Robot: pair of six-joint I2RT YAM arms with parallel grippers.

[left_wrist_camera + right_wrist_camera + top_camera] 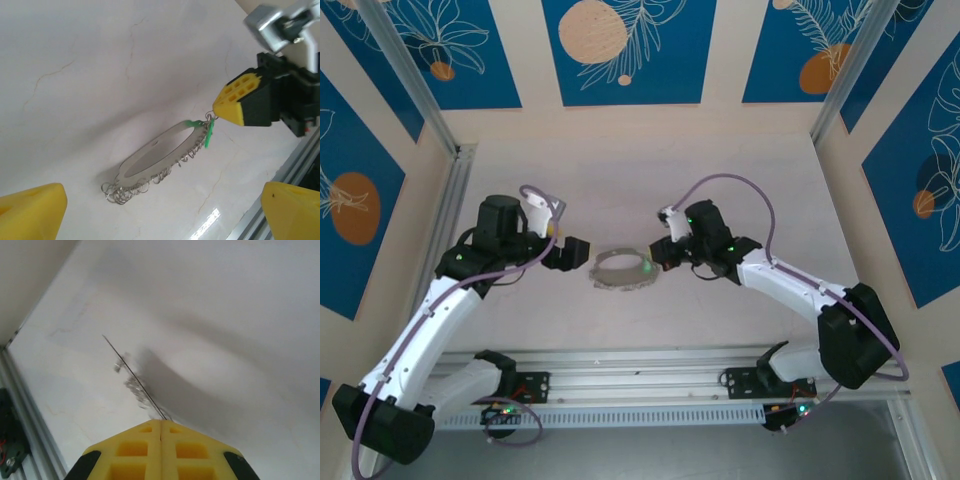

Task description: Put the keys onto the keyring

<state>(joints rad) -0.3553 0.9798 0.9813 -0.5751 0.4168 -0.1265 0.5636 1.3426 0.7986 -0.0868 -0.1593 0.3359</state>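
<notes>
- Top external view: the keyring (pixel 604 273) lies between the two arms, low over the table (pixel 720 180). Its long axis runs from one gripper toward the other. The left gripper (pixel 578 252) stands just beside its left end. The right gripper (pixel 660 256) is at its right end, where the key (pixel 648 267) shows as a green speck.
- Left wrist view: the left gripper (pixel 162 210) has its yellow fingers (pixel 30 212) wide apart with nothing between them.
  - The keyring (pixel 155 144) stretches away from them, tilted, with its far end pinched by the right gripper (pixel 231 102).
  - The key (pixel 208 134) hangs at that far end, touching the band (whether it is threaded on cannot be told).
  - The silvery rings (pixel 120 192) bunch at the near, free end, held up off the table.
- Right wrist view: the right gripper (pixel 160 440) has its pads pressed together on the keyring (pixel 132 374). The ring is seen edge-on as a thin line running straight out of the seam.
- Judgement: the free end lies directly ahead of the left jaws, and the left arm is the nearer one to it. A grip there would close more along the band than across it.
</notes>
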